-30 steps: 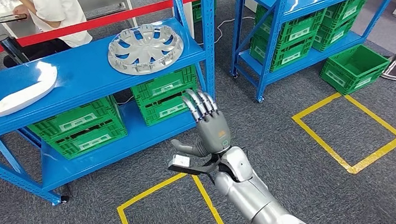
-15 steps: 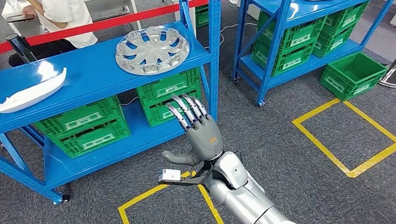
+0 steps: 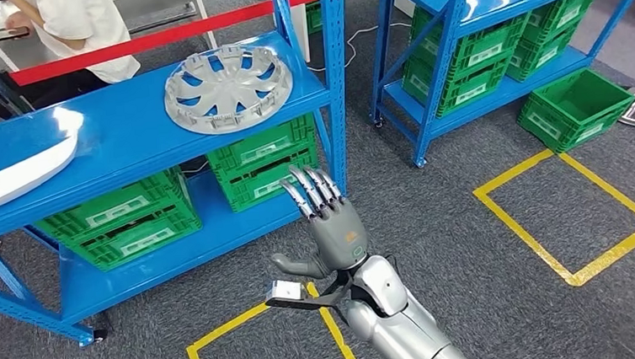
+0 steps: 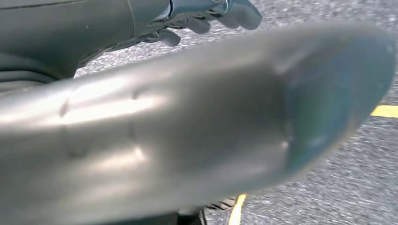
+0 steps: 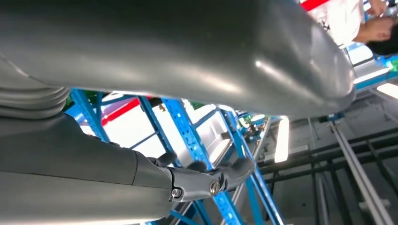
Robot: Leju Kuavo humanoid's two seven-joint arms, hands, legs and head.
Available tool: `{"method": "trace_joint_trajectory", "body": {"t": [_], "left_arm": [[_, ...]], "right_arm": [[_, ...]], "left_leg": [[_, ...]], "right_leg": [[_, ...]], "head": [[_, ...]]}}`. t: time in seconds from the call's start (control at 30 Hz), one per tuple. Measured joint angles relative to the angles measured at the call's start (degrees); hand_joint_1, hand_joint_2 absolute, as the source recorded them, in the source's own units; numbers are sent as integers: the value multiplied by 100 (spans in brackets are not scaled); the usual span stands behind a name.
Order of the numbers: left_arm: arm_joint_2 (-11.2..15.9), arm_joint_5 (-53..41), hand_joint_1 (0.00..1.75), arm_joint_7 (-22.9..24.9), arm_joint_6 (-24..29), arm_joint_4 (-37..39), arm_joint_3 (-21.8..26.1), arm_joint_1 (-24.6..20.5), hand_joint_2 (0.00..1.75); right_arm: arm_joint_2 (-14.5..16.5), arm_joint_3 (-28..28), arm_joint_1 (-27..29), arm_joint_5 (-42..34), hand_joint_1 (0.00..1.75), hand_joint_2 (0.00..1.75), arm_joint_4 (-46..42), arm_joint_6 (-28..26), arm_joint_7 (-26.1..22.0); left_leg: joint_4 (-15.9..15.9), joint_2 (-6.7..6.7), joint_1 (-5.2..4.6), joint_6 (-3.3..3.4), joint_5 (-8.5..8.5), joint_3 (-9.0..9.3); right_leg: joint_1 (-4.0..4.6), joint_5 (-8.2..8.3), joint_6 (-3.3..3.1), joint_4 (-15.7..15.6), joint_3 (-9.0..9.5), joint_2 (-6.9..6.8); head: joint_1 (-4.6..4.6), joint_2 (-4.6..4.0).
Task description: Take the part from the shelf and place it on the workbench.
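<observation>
A silver hubcap (image 3: pixel 227 78) lies flat on the top board of the blue shelf (image 3: pixel 125 125). A white moulded part (image 3: pixel 14 171) rests at that board's left end. My right hand (image 3: pixel 330 225) is raised in front of the shelf, below and to the right of the hubcap. Its fingers are spread and nothing is in it. The right wrist view shows the same hand (image 5: pixel 206 180) with the blue shelf uprights (image 5: pixel 187 131) beyond it. In the left wrist view my left hand (image 4: pixel 225 11) hangs over grey carpet, holding nothing.
Green crates (image 3: pixel 266 162) fill the lower shelf board. A second blue shelf (image 3: pixel 454 1) stands to the right, with a green crate (image 3: pixel 583 108) on the floor beside it. Yellow tape squares (image 3: pixel 569 204) mark the carpet. A person (image 3: pixel 76 27) sits behind a red barrier (image 3: pixel 161 38).
The whole picture has swayed, so the camera has moved. My right hand stays raised and open in front of the shelf, at about the same height as a second ago.
</observation>
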Motion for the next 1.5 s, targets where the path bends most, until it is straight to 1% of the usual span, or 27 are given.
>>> {"method": "trace_joint_trajectory", "body": {"t": [0.07, 0.1, 0.13, 0.17, 0.2, 0.23, 0.3, 0.4, 0.43, 0.53, 0.6, 0.63, 0.67, 0.7, 0.77, 0.8, 0.9, 0.97, 1.07, 1.1, 1.13, 1.17, 1.23, 1.27, 1.3, 1.4, 1.5], "left_arm": [[0, 9, 0, 16, 0, 0, 1, 25, 0], [1, 14, 0, 21, 0, 0, 2, 42, 0], [1, 18, 0, 25, 0, 0, 3, 55, 0], [2, 21, 0, 27, 0, 0, 4, 59, 0], [2, 20, 0, 26, 0, 0, 4, 61, 0], [5, 19, 0, 26, 0, 1, 4, 62, 0], [8, 14, 0, 27, -3, 3, 4, 74, 0], [5, 2, 0, 27, -12, 6, 4, 83, 0], [3, -1, 0, 26, -15, 5, 4, 71, 0], [-1, -3, 0, 27, -20, 6, 4, 37, 0], [-2, 0, 0, 30, -20, 7, 5, 44, 0], [-3, 2, 0, 31, -20, 7, 6, 49, 0], [-5, 4, 0, 31, -20, 7, 7, 52, 0], [-7, 6, 0, 30, -20, 7, 7, 54, 0], [-9, 7, 0, 30, -20, 7, 7, 46, 0], [-8, 6, 0, 34, -20, 7, 7, 42, 0], [-3, -3, 0, 53, -19, 3, 7, 35, 0], [-3, -6, 0, 61, -18, 2, 7, 23, 0], [-5, -9, 0, 63, -17, 2, 7, 24, 0], [-3, -10, 0, 64, -17, 2, 8, 36, 0], [0, -10, 0, 66, -17, 2, 8, 47, 0], [2, -10, 0, 66, -17, 2, 9, 54, 0], [5, -8, 0, 63, -17, 3, 9, 61, 0], [6, -6, 0, 61, -17, 5, 9, 61, 0], [7, -4, 0, 58, -17, 6, 9, 62, 0], [9, 13, 0, 55, -17, 7, 13, 73, 0], [9, 31, 0, 56, -17, 7, 20, 81, 0]], "right_arm": [[0, -1, 45, -7, 0, 0, 0, 19, 2], [0, -1, 66, -9, 0, 0, -1, 24, 3], [0, -1, 82, -12, 0, 0, -1, 27, 4], [0, -2, 90, -12, 0, 0, -4, 27, 4], [0, -2, 96, -12, 0, 0, -10, 28, 3], [0, -2, 100, -11, 0, 0, -15, 33, 3], [0, -4, 116, -9, 0, 0, -30, 43, 1], [-1, -15, 140, -6, 0, 0, -60, 43, -6], [-2, -21, 135, -6, 0, 0, -74, 42, -6], [-2, -33, 132, 4, 0, 0, -96, 61, 9], [-3, -34, 161, 16, 0, 0, -96, 87, 22], [-3, -35, 171, 21, 0, 0, -96, 101, 25], [-4, -37, 176, 23, 0, 0, -96, 113, 26], [-4, -39, 181, 23, 0, 0, -96, 122, 27], [-4, -46, 197, 24, 0, 0, -95, 137, 28], [-3, -49, 208, 25, 0, 0, -97, 144, 28], [8, -52, 212, 33, 0, 0, -109, 157, 28], [24, -54, 204, 50, 0, 0, -120, 164, 30], [40, -55, 200, 101, 0, 0, -127, 193, 32], [44, -55, 201, 118, 0, 0, -127, 208, 32], [49, -55, 201, 130, 0, 0, -127, 222, 32], [55, -55, 200, 140, 0, 0, -127, 235, 32], [73, -55, 190, 154, 0, 0, -126, 252, 31], [81, -55, 182, 157, 0, 0, -126, 257, 29], [87, -54, 172, 161, 0, 0, -126, 262, 29], [100, -52, 149, 166, 0, 0, -123, 273, 20], [103, -52, 134, 158, 0, 0, -120, 275, -1]], "left_leg": [[444, 0, 2, -7, -280, -509], [424, 0, -2, 9, -289, -655], [240, 0, -9, 35, -153, -722], [-61, 0, -22, 74, 120, -735], [-424, 2, -44, 129, 530, -727], [-705, 2, -75, 173, 834, -721], [-989, -5, -119, 249, 1156, -694], [-1077, -23, -91, 324, 1129, -541], [-1099, -27, -78, 353, 1106, -476], [-1118, -35, -70, 416, 1003, -350], [-1118, -45, -73, 416, 906, -254], [-1118, -51, -73, 408, 851, -187], [-1117, -57, -73, 398, 792, -108], [-1118, -60, -74, 386, 730, -47], [-1104, -71, -85, 339, 613, 54], [-1093, -75, -90, 306, 570, 93], [-1019, -74, -94, 197, 515, 182], [-667, -56, -77, 130, 436, 1], [280, -32, -20, 41, 97, -668], [424, -28, -6, 21, 20, -838], [401, -23, 3, 8, 44, -928], [193, -18, 8, 6, 206, -926], [-497, 9, 8, 21, 772, -783], [-757, 29, 2, 46, 924, -714], [-906, 44, -11, 77, 998, -665], [-1001, 22, -12, 217, 1010, -541], [-1033, 1, 6, 273, 1041, -426]], "right_leg": [[1, -122, -15, -2, 142, 12], [3, -189, -17, -2, 231, 21], [6, -257, -15, -3, 329, 27], [8, -326, -6, -5, 430, 29], [9, -394, 8, -12, 511, 25], [14, -455, 31, -14, 586, 28], [23, -540, 101, -16, 673, 34], [41, -527, 197, 115, 713, 30], [43, -551, 223, 278, 629, 23], [33, -867, 292, 1167, 16, 12], [31, -1013, 309, 1465, -366, 12], [32, -926, 303, 1357, -434, 12], [33, -709, 290, 1089, -422, 11], [35, -388, 271, 722, -358, 10], [62, -13, 217, 203, -252, 4], [71, 66, 182, 95, -226, 1], [58, 60, 63, 51, -107, 5], [33, 12, -6, 29, 15, 3], [21, -103, -41, 20, 144, -1], [16, -152, -36, 20, 198, 3], [8, -203, -26, 20, 261, 6], [-2, -254, -9, 20, 334, 8], [-19, -368, 43, 24, 484, 4], [-20, -421, 79, 19, 535, 3], [-19, -467, 122, -1, 567, 0], [-7, -482, 247, 45, 657, 0], [-16, -505, 284, 121, 693, -8]], "head": [[1, -1], [2, -1], [2, -1], [1, 0], [0, 0], [-3, -1], [-15, -1], [-12, -1], [1, -1], [26, -1], [29, 0], [31, 0], [33, 0], [35, -1], [16, -1], [9, -1], [14, 0], [-10, -1], [-33, -1], [-34, 0], [-35, 0], [-34, 0], [-38, -1], [-45, -1], [-53, -1], [-47, 0], [-23, 0]]}}
